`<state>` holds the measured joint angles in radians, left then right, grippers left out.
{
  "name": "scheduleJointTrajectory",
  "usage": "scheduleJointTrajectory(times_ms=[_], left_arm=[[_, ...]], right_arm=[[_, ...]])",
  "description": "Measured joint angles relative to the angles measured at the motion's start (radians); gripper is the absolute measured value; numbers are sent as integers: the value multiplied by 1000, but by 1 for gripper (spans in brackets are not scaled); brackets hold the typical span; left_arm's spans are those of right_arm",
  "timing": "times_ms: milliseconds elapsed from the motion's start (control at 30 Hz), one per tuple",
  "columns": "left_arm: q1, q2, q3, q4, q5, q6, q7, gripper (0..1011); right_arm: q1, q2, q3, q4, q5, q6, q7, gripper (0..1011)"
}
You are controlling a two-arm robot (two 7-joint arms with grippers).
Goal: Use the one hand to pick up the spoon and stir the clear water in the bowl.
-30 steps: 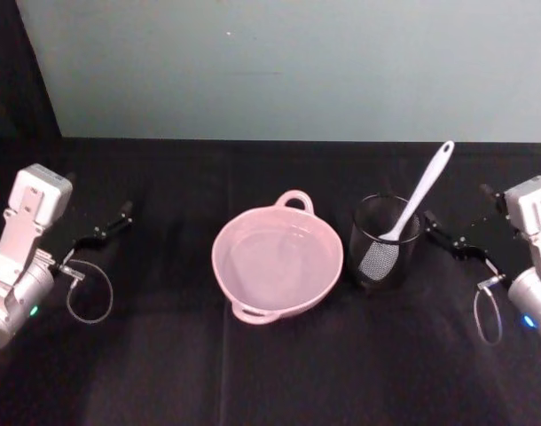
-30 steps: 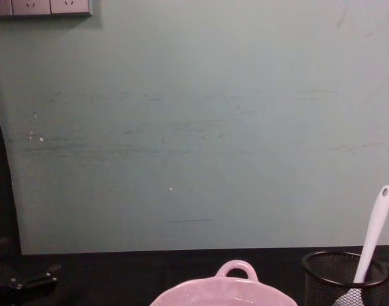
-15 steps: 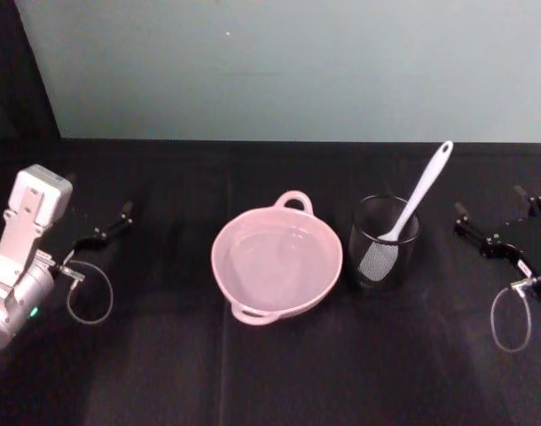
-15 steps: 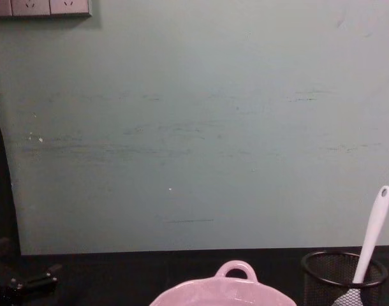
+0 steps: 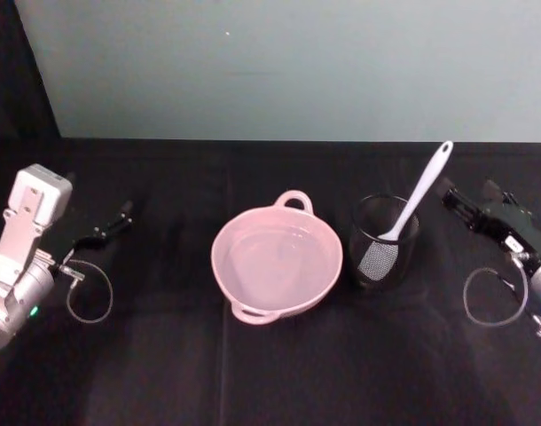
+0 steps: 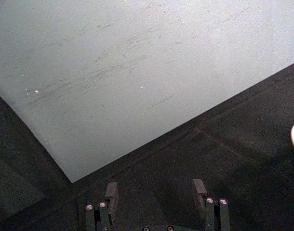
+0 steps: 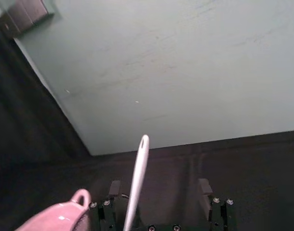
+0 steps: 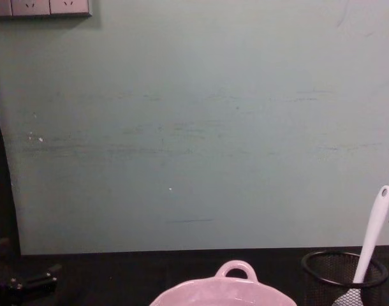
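Nothing of the task is done yet. Your right gripper (image 5: 473, 202) hangs with its fingers (image 7: 203, 186) apart and nothing between them. Just ahead of it, the spoon (image 5: 419, 195) stands tilted in the black mesh cup (image 5: 383, 244), not yet held. In the right wrist view its handle rises in line with the gap, nearer one finger. Beyond the cup from that gripper, the pink bowl (image 5: 294, 200) sits on the bench (image 5: 253, 373), its water (image 5: 275, 262) calm. The left gripper (image 5: 111, 226) is parked well off, fingers apart. Closing on the handle, lifting, carrying and stirring all remain.
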<state>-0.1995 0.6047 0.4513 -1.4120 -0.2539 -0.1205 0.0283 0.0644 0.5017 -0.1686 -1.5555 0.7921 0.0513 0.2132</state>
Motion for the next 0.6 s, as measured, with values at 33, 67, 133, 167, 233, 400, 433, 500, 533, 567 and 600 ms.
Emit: scheduleJointTrajectory(times_ms=[33,67,133,167,233,400,433,500,533,567,600], left_arm=[[0,0,0,0,0,0,0,1011],[0,0,0,0,0,0,0,1011],[0,0,0,0,0,0,0,1011],[0,0,0,0,0,0,0,1011],[0,0,0,0,0,0,0,1011],[0,0,0,0,0,0,0,1011],[0,0,0,0,0,0,0,1011],[0,0,0,0,0,0,0,1011],[0,0,0,0,0,0,0,1011],[0,0,0,0,0,0,0,1011],[0,0,0,0,0,0,0,1011]], right_arm=[[4,-7,4,4,14,9,8,1004],[11,-17,10,10,41,27,23,1004],[20,-27,16,19,71,44,38,1004],[31,-34,19,31,104,61,53,1004],[49,-42,22,51,151,87,73,1004],[90,-56,30,102,251,155,104,1004],[96,-59,33,111,270,170,108,1004],[117,-67,40,136,324,214,111,1004],[122,-68,42,144,339,227,112,1004],[135,-73,46,160,372,257,112,1004],[142,-75,48,168,388,270,113,1004]])
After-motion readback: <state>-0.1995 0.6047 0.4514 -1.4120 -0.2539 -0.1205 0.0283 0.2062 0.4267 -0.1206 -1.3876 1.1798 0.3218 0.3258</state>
